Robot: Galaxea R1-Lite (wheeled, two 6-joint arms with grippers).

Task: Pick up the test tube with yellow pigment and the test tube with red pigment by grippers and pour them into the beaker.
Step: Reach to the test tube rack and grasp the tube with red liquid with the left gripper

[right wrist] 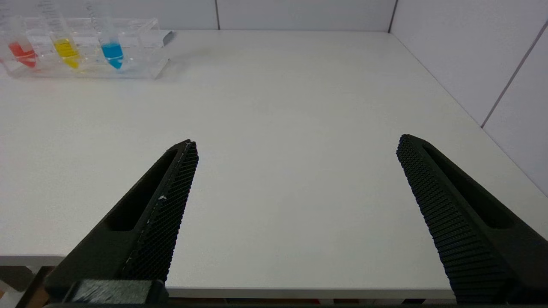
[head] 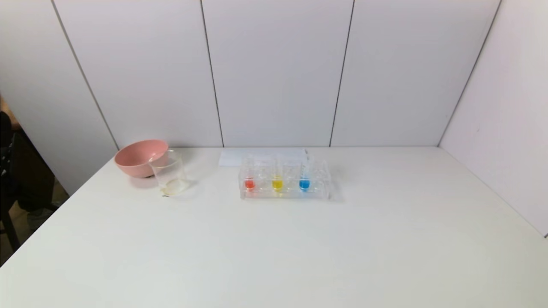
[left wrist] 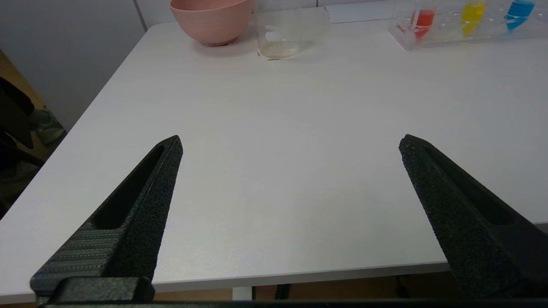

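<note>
White laminate covers the table (head: 274, 248), and everything on it sits toward the far edge, near the panelled wall. A clear acrylic tube rack (head: 285, 193) stands about mid-table, holding three upright tubes in a row: the test tube with red pigment (head: 249, 184) at the robot's left end, the test tube with yellow pigment (head: 277, 184) in the middle just beside it, and a tube with blue liquid (head: 304, 184) on the right. A sheet of white paper (head: 231, 157) lies flat behind the rack.

Off to the left, well apart from the rack, the glass beaker (head: 170, 174) stands upright with a thin pale residue at its bottom. A pink bowl (head: 139, 157) sits just behind it, so close I cannot tell whether they touch.

Neither arm reaches into the head view. The left gripper (left wrist: 290, 143) hangs over the near left edge of the table, its two black fingers spread wide with nothing between them. The right gripper (right wrist: 296, 143) hangs likewise over the near right edge, fingers splayed apart and grasping nothing, the rack far ahead of it.
</note>
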